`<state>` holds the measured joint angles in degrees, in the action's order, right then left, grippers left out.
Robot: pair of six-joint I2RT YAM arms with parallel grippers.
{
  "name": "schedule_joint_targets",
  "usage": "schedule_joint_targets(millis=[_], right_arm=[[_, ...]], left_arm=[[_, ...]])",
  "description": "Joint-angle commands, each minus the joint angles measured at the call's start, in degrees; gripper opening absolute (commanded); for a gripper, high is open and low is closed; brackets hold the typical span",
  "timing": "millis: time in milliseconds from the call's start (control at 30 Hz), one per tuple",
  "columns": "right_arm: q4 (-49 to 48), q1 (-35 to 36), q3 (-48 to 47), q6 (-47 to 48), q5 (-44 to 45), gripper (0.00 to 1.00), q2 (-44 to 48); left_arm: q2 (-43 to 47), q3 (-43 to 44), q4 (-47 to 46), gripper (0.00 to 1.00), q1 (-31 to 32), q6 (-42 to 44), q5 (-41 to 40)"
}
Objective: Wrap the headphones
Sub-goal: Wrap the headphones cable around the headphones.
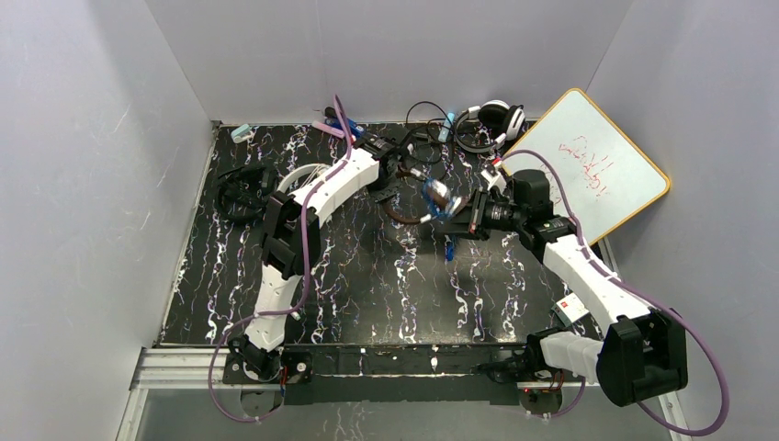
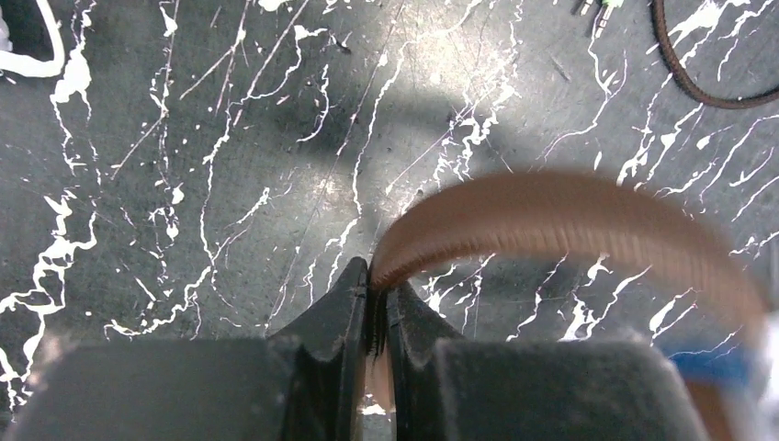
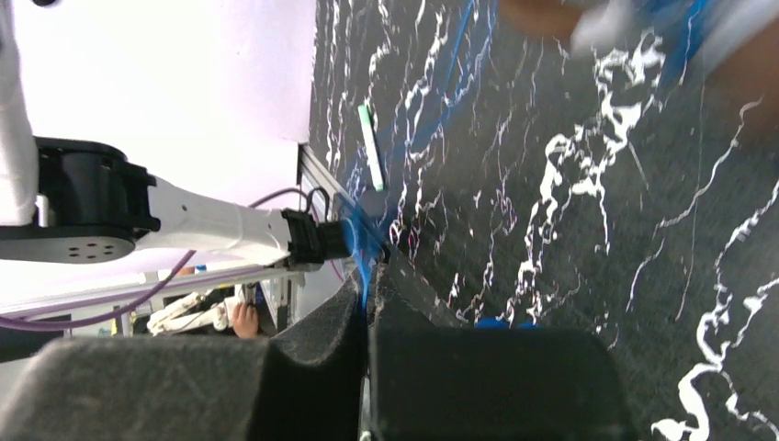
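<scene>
Clamping the headband [image 2: 551,207] of the brown headphones [image 1: 401,217], the left gripper [image 2: 372,276] has its two fingers pressed together on the middle of the ribbed brown band. The band rises out of the jaws and curves away to the right. It looks blurred in the left wrist view, and the marbled black table [image 1: 367,276] lies behind it.

In the top view the brown headphones are to the left of the whiteboard [image 1: 588,165], between the two grippers, and the left gripper [image 1: 397,179] is on the side farther from the board. The right gripper [image 1: 455,216] is on the side nearer to the board and points away from it.

In the right wrist view the right gripper [image 3: 367,280] is pinched tight on a thin blue cord [image 3: 360,241]. The cord comes out between the fingertips and runs up toward a blurred brown and blue shape at the top of that picture. In the top view a piece of the blue cord hangs just below this gripper.

The white headphones [image 1: 491,118] lie with dark tangled cords just beside the upper left edge of the whiteboard, at the back of the table. The black headphones [image 1: 237,191] lie well apart from the whiteboard, near the opposite, left edge of the table.
</scene>
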<state>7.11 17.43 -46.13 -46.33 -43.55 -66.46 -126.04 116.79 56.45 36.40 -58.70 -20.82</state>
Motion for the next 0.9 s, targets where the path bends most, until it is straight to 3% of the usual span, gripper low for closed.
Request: schedule_joint_targets(millis=[0,200,467,733,867], right_arm=[[1.41,1.46,2.17,0.49,-1.74,0.10,1.94],[0.86,3.84,4.22,1.67,0.42,0.15,0.12],[0.22,4.50,7.36,4.13,3.81,0.15,-1.76],[1.09,4.32,8.96,7.32,11.54,0.01,-1.67],[-1.25,3.50,9.66,7.22,12.79,0.01,-1.98]], left_arm=[[6.09,-1.18,-3.84,0.00,-1.16,-4.18,-1.80],[8.78,-2.81,-4.79,0.00,-1.22,-4.00,-2.13],[11.75,-2.78,-5.38,0.00,-1.37,-2.16,0.00],[17.32,-2.88,-4.82,0.00,-2.14,1.54,1.33],[21.26,-5.19,-4.99,0.00,-3.11,4.33,3.45]])
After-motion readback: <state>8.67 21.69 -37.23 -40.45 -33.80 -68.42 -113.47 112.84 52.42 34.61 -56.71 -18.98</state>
